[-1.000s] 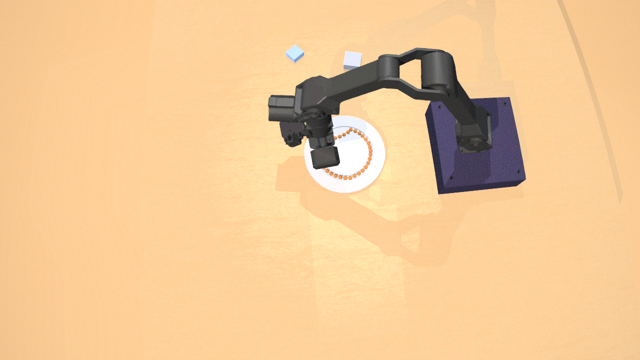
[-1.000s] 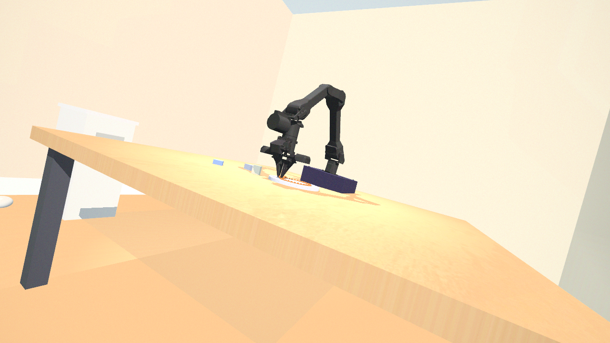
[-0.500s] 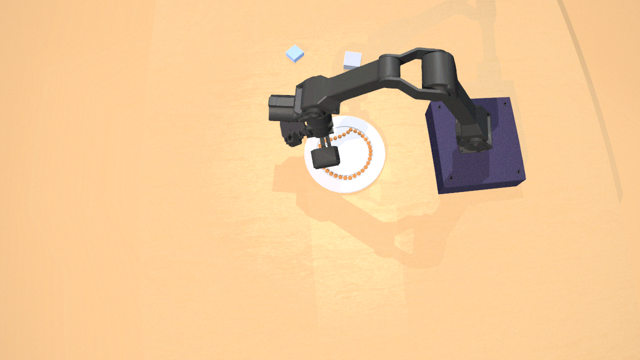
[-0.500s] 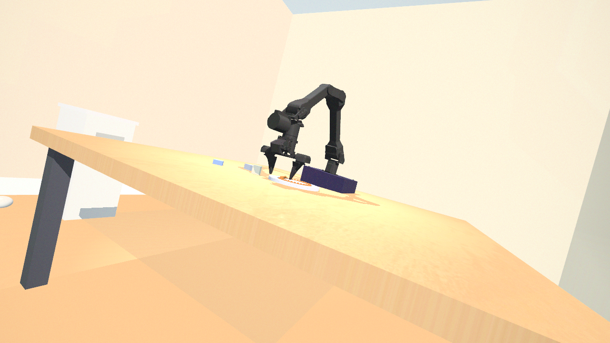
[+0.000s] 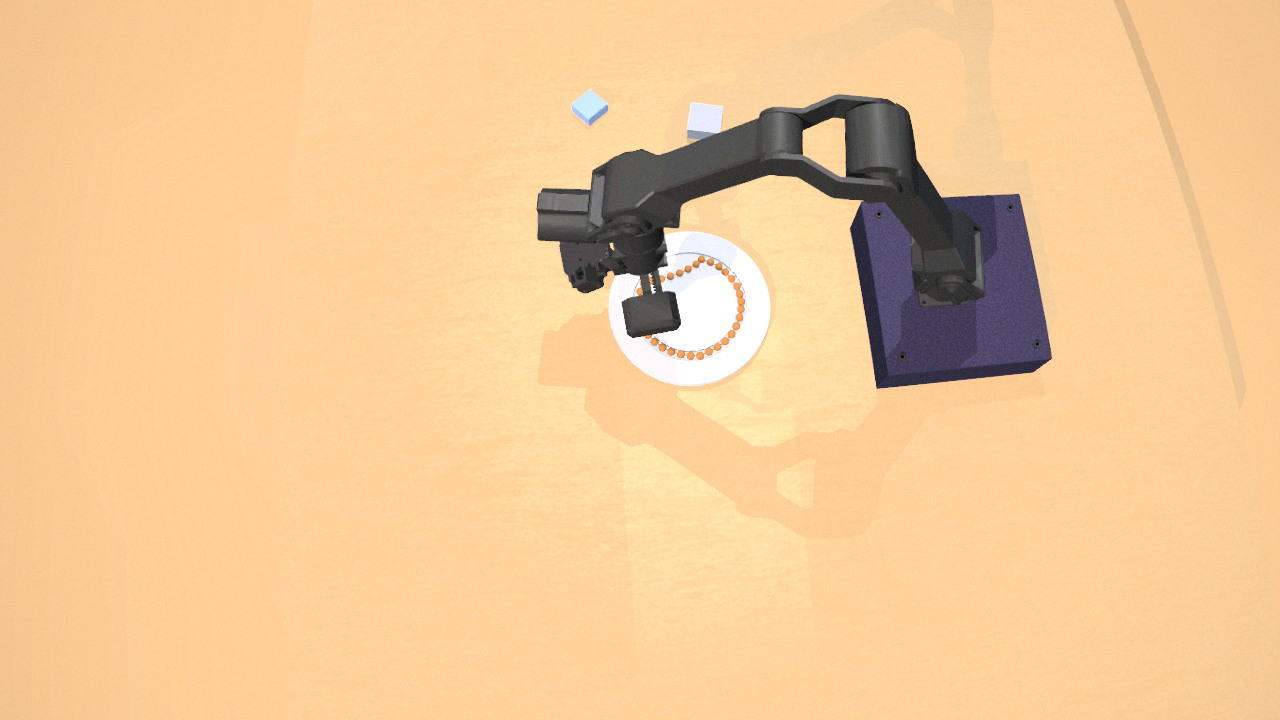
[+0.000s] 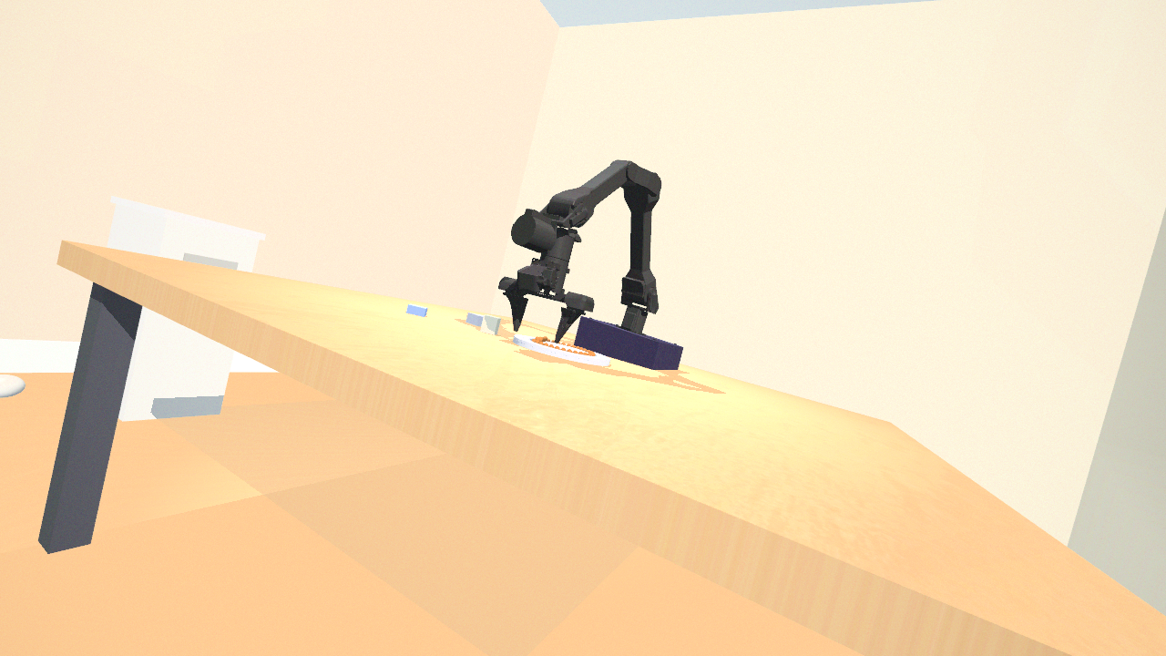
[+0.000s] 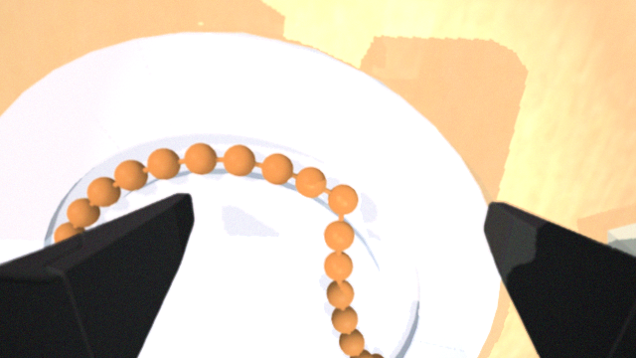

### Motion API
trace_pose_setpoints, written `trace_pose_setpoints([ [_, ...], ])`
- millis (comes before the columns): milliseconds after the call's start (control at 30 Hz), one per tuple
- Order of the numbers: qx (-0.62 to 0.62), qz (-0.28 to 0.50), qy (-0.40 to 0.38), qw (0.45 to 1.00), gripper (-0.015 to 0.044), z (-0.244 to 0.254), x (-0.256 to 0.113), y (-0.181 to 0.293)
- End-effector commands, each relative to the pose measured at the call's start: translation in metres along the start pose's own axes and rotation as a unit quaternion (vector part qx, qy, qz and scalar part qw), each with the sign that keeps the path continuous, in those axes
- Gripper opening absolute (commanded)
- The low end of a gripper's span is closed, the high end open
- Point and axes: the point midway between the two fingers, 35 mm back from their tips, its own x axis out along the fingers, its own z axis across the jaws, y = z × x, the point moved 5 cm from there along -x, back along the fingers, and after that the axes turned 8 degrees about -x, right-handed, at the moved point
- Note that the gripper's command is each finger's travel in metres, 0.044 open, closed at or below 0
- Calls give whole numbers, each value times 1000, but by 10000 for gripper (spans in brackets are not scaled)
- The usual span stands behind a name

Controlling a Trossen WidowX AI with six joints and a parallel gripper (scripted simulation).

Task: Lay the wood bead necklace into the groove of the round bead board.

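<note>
The orange bead necklace (image 5: 740, 308) (image 7: 201, 158) lies on the white round bead board (image 5: 756, 308) (image 6: 603, 361) (image 7: 199, 75). In the top view its right and lower beads follow the ring groove. At the upper left a run of beads cuts inside the groove; in the wrist view this run goes down from a corner bead (image 7: 343, 199), with bare groove to its right. My gripper (image 6: 537, 335) (image 7: 339, 201) is open and empty, low over the board, its fingertips on either side of that corner. In the top view the gripper hides the necklace's left part.
A light blue block (image 5: 588, 107) (image 6: 416, 311) and a pale grey block (image 5: 705, 119) (image 6: 491, 324) lie beyond the board; the grey one is close to the arm in the top view. The arm's dark purple base (image 5: 1011, 268) (image 6: 628, 346) stands right of the board.
</note>
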Motion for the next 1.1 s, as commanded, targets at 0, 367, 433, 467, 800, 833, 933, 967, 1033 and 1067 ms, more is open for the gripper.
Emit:
trace_pose_setpoints([
  [0,-2,0,0,1000,440,0,0,0],
  [367,13,1,0,1000,204,1,-33,11],
  [433,13,1,0,1000,151,1,-31,11],
  [467,13,1,0,1000,125,1,-28,11],
  [800,11,-3,1,1000,120,0,-20,9],
  [833,11,-3,1,1000,120,0,-19,9],
  [933,11,-2,1,1000,120,0,-14,9],
  [967,11,-2,1,1000,120,0,-12,9],
  [1033,12,-2,1,1000,120,0,-9,10],
  [1067,12,-1,1,1000,120,1,-8,10],
])
